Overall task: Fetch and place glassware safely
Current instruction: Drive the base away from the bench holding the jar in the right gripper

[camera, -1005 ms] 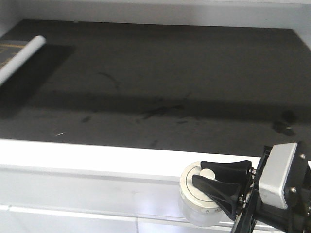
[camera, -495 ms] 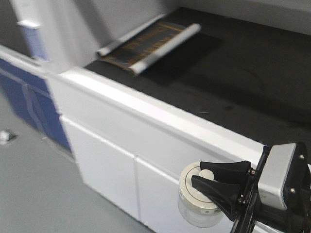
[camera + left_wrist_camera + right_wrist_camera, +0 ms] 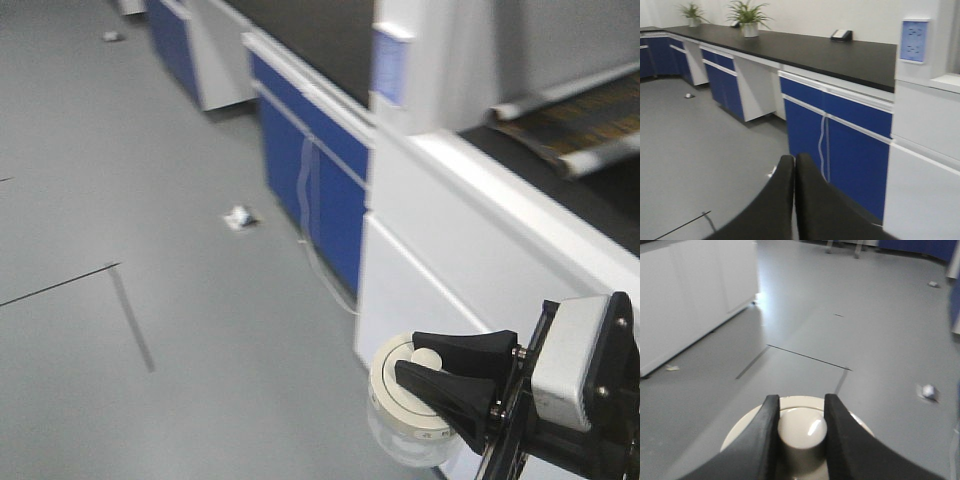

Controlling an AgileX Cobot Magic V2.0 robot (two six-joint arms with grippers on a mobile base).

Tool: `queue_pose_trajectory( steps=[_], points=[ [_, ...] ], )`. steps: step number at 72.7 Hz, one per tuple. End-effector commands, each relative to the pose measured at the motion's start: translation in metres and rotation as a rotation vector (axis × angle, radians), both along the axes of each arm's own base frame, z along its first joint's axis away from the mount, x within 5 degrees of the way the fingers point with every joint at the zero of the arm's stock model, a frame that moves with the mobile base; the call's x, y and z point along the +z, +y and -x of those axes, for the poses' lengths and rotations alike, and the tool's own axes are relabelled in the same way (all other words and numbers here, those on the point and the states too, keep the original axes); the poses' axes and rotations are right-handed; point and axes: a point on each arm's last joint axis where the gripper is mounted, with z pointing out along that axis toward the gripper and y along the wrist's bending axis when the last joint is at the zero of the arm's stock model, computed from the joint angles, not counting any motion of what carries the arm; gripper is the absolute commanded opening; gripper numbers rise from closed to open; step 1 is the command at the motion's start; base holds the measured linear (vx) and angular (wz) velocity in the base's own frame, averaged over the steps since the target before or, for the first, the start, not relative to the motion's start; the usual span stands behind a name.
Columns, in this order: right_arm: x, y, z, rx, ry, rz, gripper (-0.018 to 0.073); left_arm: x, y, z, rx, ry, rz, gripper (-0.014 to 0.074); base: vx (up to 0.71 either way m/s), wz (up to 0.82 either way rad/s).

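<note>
The glass jar (image 3: 400, 425) is small and clear with a wide cream-white lid and a central knob. My right gripper (image 3: 405, 366) is shut on the lid's knob and holds the jar in the air above the grey floor. In the right wrist view the two black fingers clamp the knob (image 3: 801, 429) from both sides, right gripper (image 3: 801, 401). My left gripper (image 3: 794, 159) is shut and empty, pointing toward the blue cabinets; it does not show in the front view.
A long counter with a black top (image 3: 815, 50) and blue cabinet doors (image 3: 325, 180) runs along the right. A white bench (image 3: 480, 230) carries a rolled mat (image 3: 570, 120). Small litter (image 3: 238, 216) lies on the grey floor (image 3: 120, 300). Potted plants (image 3: 749, 17) stand far back.
The front view has swung left, from the black bench top to the open floor and blue cabinets. The right gripper keeps the jar in the same hold.
</note>
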Motion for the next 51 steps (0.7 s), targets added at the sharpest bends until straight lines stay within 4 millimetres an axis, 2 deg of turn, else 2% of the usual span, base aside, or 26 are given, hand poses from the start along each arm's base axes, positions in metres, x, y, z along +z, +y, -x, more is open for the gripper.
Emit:
queue_pose_trajectory(
  steps=[1,31,51],
  points=[
    [0.0144,0.0023,0.0007,0.023,-0.035,-0.069,-0.0001,0.0147,-0.0003,-0.0002,-0.005,-0.086,0.016,-0.0007,0.0,0.89],
    [0.0144,0.0023,0.0007,0.024,-0.035,-0.069,-0.0001,0.0147,-0.0003,-0.0002,-0.005,-0.086,0.016,-0.0007,0.01,0.93],
    [0.0144,0.0023,0.0007,0.023,-0.035,-0.069,-0.0001,0.0147,-0.0003,-0.0002,-0.005,-0.086,0.016,-0.0007,0.12,0.37]
  ],
)
